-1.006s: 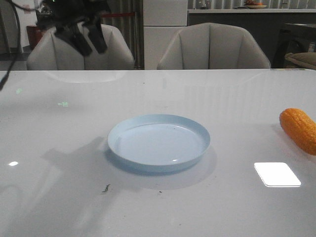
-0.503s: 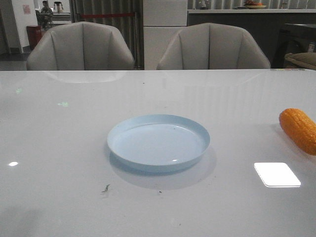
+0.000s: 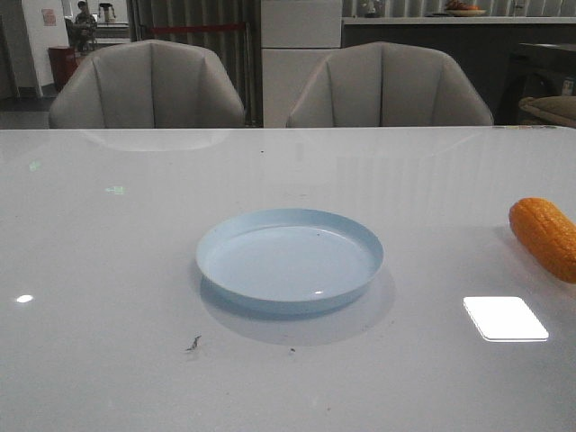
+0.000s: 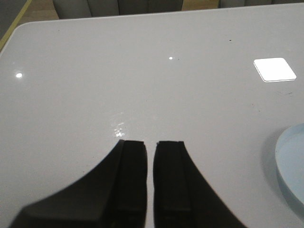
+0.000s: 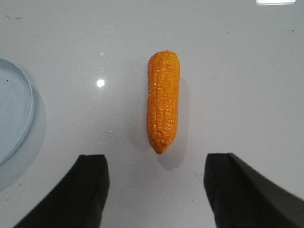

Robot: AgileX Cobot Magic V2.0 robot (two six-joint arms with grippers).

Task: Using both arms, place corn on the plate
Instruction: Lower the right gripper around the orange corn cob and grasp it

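Five items we list, largest first.
Table point(image 3: 108, 360): white and glossy, bearing everything below; a bright rectangular reflection lies at 4 o'clock from the plate in the front view.
Plate point(image 3: 289, 261): pale blue, round, low-rimmed, at the table's middle; we find nothing in it.
Corn point(image 5: 163, 100): orange cob lying flat on the table at 3 o'clock from the plate, well apart from it, half cut off by the front view's edge; nothing touches it.
Right gripper point(image 5: 156, 190): fingers spread wide, holding nothing; in the right wrist view the cob's near tip points into the gap between them, with the gripper above the table.
Left gripper point(image 4: 151, 180): fingers drawn nearly together with only a slit between, gripping nothing; the plate's rim shows at the edge of its view.
Step in hand: we judge the approach to the corn; no grasp made.
Next move: we judge the right gripper must descend and straddle the cob across its middle, then close.
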